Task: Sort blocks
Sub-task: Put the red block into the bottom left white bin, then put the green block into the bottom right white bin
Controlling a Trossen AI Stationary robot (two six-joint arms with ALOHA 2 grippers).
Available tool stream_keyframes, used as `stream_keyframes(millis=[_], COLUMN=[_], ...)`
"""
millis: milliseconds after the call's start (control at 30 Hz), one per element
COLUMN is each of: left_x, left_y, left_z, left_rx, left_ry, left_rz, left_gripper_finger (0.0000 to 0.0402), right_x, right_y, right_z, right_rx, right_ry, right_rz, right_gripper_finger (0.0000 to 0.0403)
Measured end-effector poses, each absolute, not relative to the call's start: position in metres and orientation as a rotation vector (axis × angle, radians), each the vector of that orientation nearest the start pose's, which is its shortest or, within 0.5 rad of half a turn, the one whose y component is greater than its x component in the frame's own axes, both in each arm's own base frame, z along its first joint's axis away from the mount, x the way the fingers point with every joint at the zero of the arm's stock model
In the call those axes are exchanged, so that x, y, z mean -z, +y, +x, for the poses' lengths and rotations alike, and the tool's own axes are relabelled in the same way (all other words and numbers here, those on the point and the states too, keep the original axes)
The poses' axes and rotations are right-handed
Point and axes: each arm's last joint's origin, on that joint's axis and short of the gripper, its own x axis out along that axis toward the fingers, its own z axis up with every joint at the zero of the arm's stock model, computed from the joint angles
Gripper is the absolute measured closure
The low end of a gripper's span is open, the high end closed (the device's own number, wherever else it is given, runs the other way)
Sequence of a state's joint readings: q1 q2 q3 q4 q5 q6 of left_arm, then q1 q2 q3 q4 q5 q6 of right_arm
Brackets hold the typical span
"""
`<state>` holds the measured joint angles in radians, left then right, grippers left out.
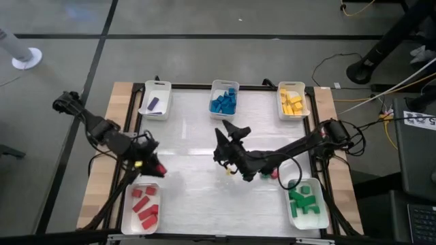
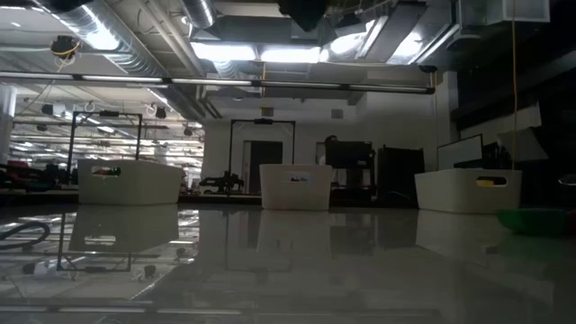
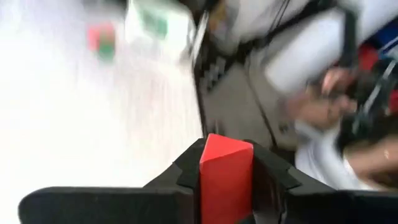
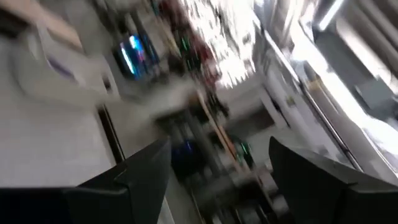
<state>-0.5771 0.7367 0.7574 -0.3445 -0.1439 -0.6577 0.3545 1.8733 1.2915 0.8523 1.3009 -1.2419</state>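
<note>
Glossy white bench (image 1: 197, 129), smooth plastic trays. Left pincer (image 1: 155, 165), frame's lower left, clamps a solid red block (image 3: 225, 177). Right pincer (image 1: 228, 134), centre frame, fingers spread, empty.

Your left arm reaches in from the upper left of the high view, bent at the elbow, its left claw (image 1: 154, 165) raised at the lower left, fingers (image 3: 273, 180) pinched on a red block (image 3: 226, 177). Your right arm stretches from the right edge toward the centre, its right claw (image 1: 230, 131) raised, fingers (image 4: 146, 165) spread wide with nothing between them.
</note>
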Motion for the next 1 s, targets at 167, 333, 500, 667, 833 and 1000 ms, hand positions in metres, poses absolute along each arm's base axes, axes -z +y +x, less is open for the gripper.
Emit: stream_keyframes(millis=[167, 333, 500, 667, 833, 1000], left_x=[-0.291, -0.271, -0.253, -0.237, -0.228, -0.227], left_y=[-0.102, -0.122, -0.139, -0.15, -0.156, -0.156], left_z=[0.13, 0.126, 0.126, 0.128, 0.131, 0.133], left_rx=[0.284, 0.219, 0.143, 0.071, 0.035, 0.061], left_ry=[0.746, 0.968, 1.103, 1.232, 1.309, 1.305], left_rz=[-0.678, -0.722, -0.713, -0.718, -0.751, -0.705], left_gripper_finger=[0.0328, 0.0315, 0.0298, 0.0279, 0.0255, 0.0246], right_x=[-0.291, -0.292, -0.299, -0.319, -0.34, -0.34], right_y=[0.113, 0.112, 0.109, 0.1, 0.086, 0.065], right_z=[0.387, 0.384, 0.377, 0.355, 0.313, 0.258], right_rx=[0.937, 0.933, 0.908, 0.91, 0.818, 0.445], right_ry=[0.499, 0.531, 0.58, 0.618, 0.558, 0.71], right_rz=[-0.949, -0.974, -1.034, -1.029, -0.835, -0.325], right_gripper_finger=[0.0132, 0.0132, 0.0132, 0.0132, 0.0132, 0.0132])
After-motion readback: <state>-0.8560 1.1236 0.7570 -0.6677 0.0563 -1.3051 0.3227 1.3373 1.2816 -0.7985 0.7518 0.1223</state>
